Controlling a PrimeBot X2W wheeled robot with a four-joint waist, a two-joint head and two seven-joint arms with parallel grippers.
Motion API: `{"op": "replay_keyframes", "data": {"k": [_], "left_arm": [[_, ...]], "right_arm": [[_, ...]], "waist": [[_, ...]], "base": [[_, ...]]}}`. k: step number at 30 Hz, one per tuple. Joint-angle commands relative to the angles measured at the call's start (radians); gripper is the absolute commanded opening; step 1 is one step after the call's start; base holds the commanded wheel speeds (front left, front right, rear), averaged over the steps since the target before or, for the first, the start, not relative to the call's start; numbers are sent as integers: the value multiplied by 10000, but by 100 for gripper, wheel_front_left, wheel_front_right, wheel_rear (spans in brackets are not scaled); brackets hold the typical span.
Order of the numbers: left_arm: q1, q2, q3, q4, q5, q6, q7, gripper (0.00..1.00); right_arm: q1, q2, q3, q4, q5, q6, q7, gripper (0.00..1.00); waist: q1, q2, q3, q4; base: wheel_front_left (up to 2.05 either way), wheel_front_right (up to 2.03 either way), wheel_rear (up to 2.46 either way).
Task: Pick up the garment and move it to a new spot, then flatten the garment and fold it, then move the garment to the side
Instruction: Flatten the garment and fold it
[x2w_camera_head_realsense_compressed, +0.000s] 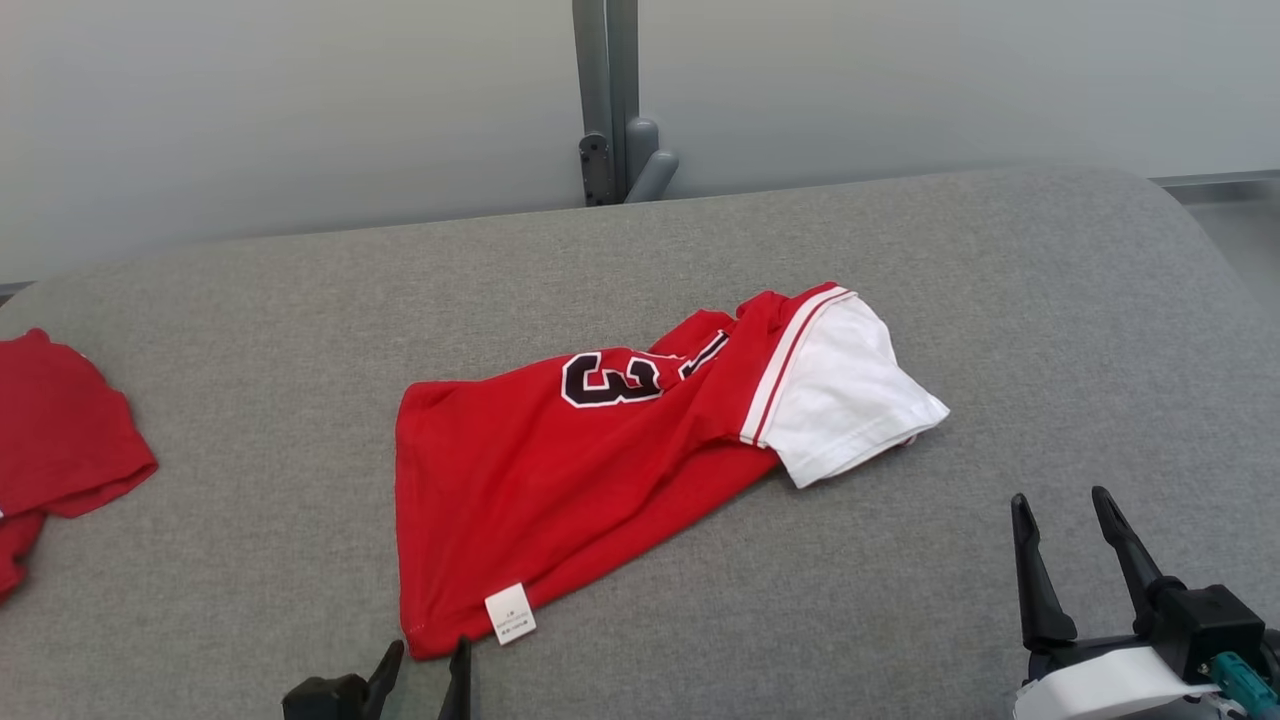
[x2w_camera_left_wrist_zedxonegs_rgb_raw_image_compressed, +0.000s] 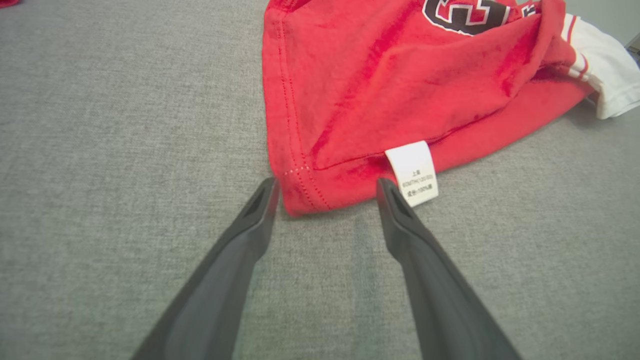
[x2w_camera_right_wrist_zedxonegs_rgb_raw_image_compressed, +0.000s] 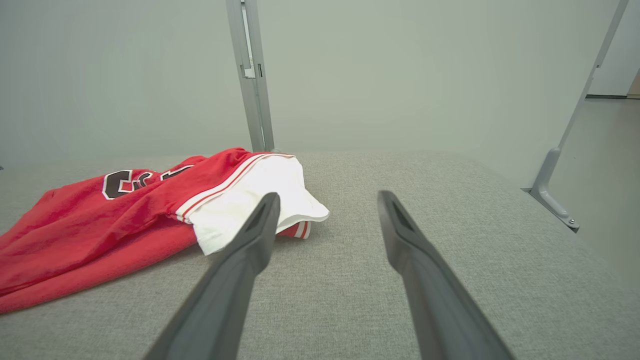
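A: Beside the care label (x2w_camera_left_wrist_zedxonegs_rgb_raw_image_compressed: 414, 172), a corner of the garment (x2w_camera_head_realsense_compressed: 560, 470) is straddled by the spread left gripper (x2w_camera_left_wrist_zedxonegs_rgb_raw_image_compressed: 325, 182); the right gripper (x2w_camera_head_realsense_compressed: 1060, 497) is spread too, well away.
B: One layer may be missed, since the hem seems doubled there.

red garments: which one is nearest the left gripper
The numbered jersey with the white sleeve: left gripper at its hem corner. The plain red garment lies apart.

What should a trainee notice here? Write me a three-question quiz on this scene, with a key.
1. True or false: the left claw is shut on the red garment.
2. The white care label lies nearest: A the left claw, B the printed number, C the metal post?
3. Fill in: the red garment's sleeve facing the right claw is ____ in colour.
Key: 1 false; 2 A; 3 white.
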Motion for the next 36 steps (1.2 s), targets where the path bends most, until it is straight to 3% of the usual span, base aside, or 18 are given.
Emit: {"op": "replay_keyframes", "data": {"k": [1, 5, 6, 7, 9, 21, 36], "left_arm": [[-239, 95, -31, 240, -126, -36, -14, 100], [-638, 174, -41, 792, -300, -76, -54, 100], [-714, 180, -67, 875, -359, -86, -68, 91], [-774, 210, -102, 948, -411, -79, -77, 67], [-850, 255, -248, 1044, -540, -96, -93, 1], [-1798, 1142, -696, 264, -1408, -106, -96, 0], [-6242, 2739, -1675, 1045, -1247, -107, -76, 0]], "right_arm": [[-36, -59, 19, 0, 25, -3, -30, 100], [-43, -55, 9, 16, 34, -3, -30, 100], [-36, -55, 5, 21, 37, -3, -30, 100], [-34, -54, 7, 26, 42, -3, -30, 100], [-33, -69, 4, 35, 52, -3, -30, 100], [-168, -117, 188, 59, -3, -3, -30, 100], [-777, -36, 420, 112, 111, -3, -30, 100]], "waist": [[0, 0, 54, -87], [0, 0, 103, -205], [0, 0, 109, -230], [0, 0, 115, -252], [0, 0, 123, -287], [0, 0, 203, -390], [0, 0, 1037, -1674]], "base": [[0, 0, 0], [0, 0, 0], [0, 0, 0], [0, 0, 0], [0, 0, 0], [0, 0, 0], [0, 0, 0]]}}
